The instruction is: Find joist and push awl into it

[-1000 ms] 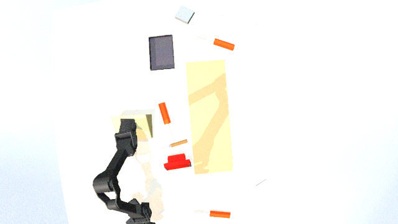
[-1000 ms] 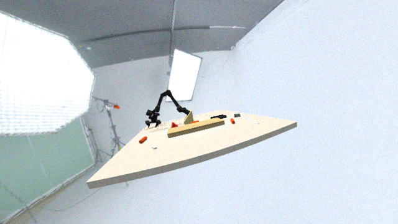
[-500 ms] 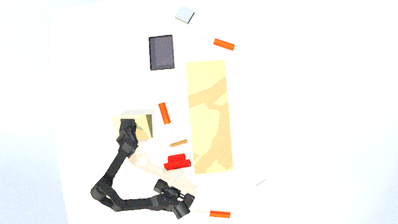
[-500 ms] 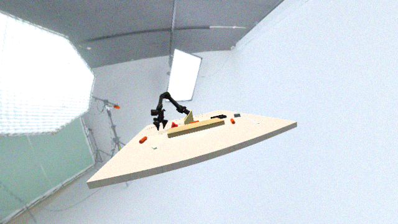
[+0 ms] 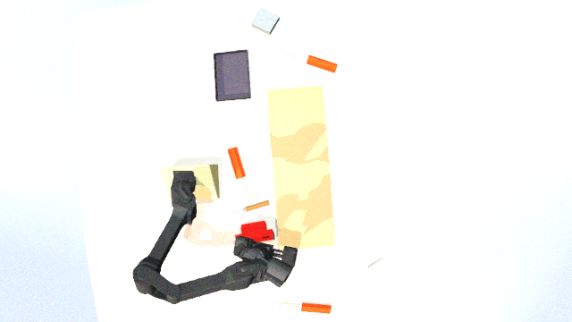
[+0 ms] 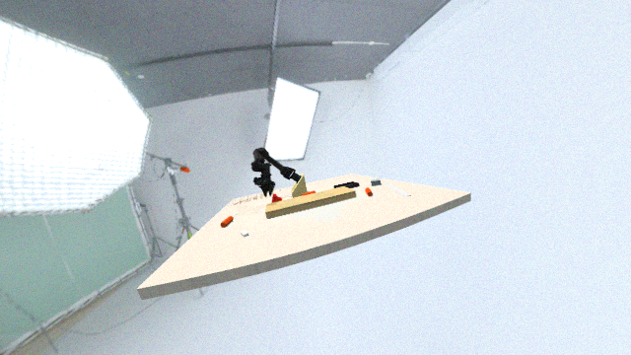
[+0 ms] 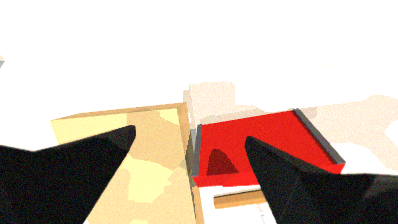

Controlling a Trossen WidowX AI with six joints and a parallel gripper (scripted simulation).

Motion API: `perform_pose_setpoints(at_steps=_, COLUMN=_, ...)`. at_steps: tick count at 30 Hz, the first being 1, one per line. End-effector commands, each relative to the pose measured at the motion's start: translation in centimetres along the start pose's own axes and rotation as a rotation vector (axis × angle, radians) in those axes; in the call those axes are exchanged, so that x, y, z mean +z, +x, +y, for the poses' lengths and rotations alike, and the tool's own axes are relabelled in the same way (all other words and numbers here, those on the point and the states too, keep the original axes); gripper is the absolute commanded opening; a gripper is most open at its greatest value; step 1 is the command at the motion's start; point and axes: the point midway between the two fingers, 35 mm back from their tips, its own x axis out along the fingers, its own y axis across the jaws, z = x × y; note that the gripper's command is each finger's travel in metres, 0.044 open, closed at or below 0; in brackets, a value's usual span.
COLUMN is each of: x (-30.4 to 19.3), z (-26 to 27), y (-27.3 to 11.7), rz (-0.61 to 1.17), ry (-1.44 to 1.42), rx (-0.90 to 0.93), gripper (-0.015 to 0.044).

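Note:
The red stud finder (image 5: 254, 229) (image 6: 276, 198) (image 7: 265, 135) lies beside the near end of the yellow floor panel (image 5: 299, 174) (image 6: 311, 201) (image 7: 147, 182). My gripper (image 5: 268, 249) (image 6: 267, 193) (image 7: 192, 136) is open and empty, above the stud finder and the panel's end. In the wrist view one finger is over the panel and the other over the stud finder. The dark tray (image 5: 234, 75) (image 6: 346, 185) is empty. Three orange-handled tools with thin shafts lie apart: one (image 5: 236, 163) beside the panel, one (image 5: 322, 63) (image 6: 369, 191) beyond it, one (image 5: 316, 308) (image 6: 227, 221) at the near end. I cannot tell which is the awl.
A thin tan-handled tool (image 5: 257, 206) (image 7: 237, 199) lies just beyond the stud finder. A grey block (image 5: 265, 21) (image 6: 376, 182) is at the far end. A small pale piece (image 5: 375, 262) (image 6: 245, 234) lies past the panel. A yellowish wedge (image 6: 299, 188) stands at the arm's base.

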Motion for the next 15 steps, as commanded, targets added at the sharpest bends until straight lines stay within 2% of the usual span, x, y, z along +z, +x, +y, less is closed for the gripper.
perform_pose_setpoints(at_steps=1, x=-2.2, z=0.0, y=-0.8, rz=0.023, ry=-0.07, rx=-0.002, gripper=0.044)
perform_pose_setpoints(at_steps=10, x=-6.2, z=-5.8, y=-1.3, rz=0.006, ry=-0.324, rx=-0.166, gripper=0.044)
perform_pose_setpoints(at_steps=15, x=-6.4, z=-6.7, y=-1.4, rz=-0.004, ry=-0.365, rx=-0.188, gripper=0.044)
